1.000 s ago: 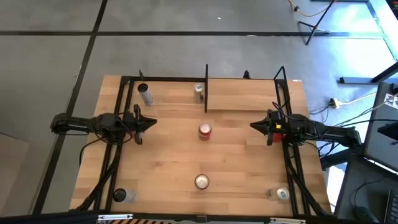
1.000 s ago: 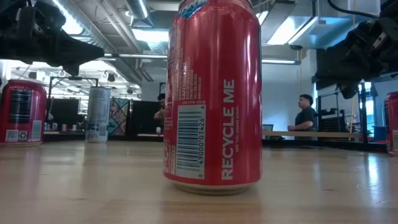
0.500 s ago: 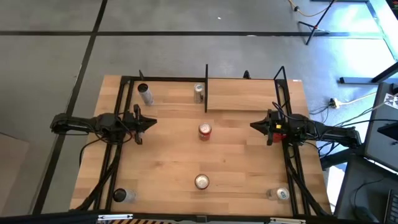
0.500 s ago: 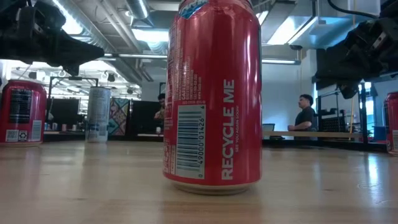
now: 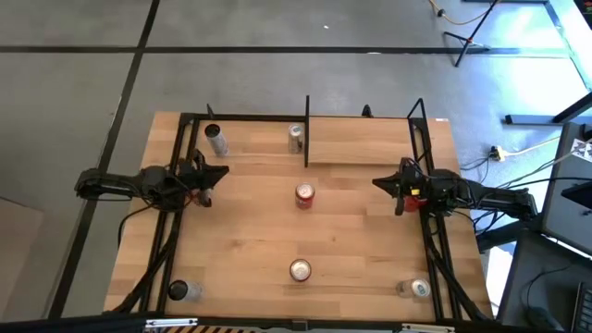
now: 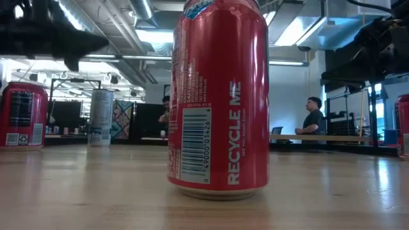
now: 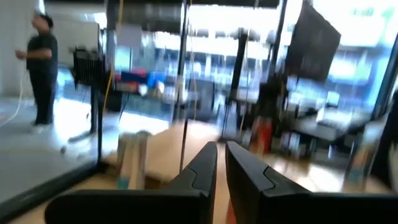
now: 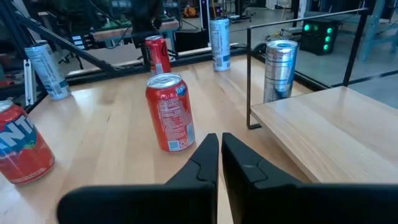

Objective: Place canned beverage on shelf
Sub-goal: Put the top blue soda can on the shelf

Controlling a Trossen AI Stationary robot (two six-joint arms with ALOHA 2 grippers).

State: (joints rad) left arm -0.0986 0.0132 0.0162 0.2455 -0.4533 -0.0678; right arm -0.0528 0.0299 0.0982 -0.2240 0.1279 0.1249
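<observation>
A red can (image 5: pixel 304 193) stands upright on the tabletop's middle; it also shows in the right wrist view (image 8: pixel 168 112). The shelf (image 5: pixel 365 145), a small raised light-wood board with black posts, is at the far right; it also shows in the right wrist view (image 8: pixel 323 127). My left gripper (image 5: pixel 225 171) is shut and empty above the table's left side, left of the can. My right gripper (image 5: pixel 374 184) is shut and empty at the right side, pointing at the can, just near of the shelf. Their fingers show in the left (image 7: pixel 221 163) and right (image 8: pixel 219 149) wrist views.
A second red can (image 5: pixel 300 270) stands near the front edge, filling the low view (image 6: pixel 217 96). Two silver cans (image 5: pixel 216 141) (image 5: pixel 296 138) stand at the far side, one beside the shelf's post. More cans (image 5: pixel 178 290) (image 5: pixel 419 289) stand at both near corners. People stand in the room beyond.
My left gripper has swung a little toward the table's far edge, its tip now pointing more to the far side; its wrist view is blurred by the motion. The cans have stayed where they were.
</observation>
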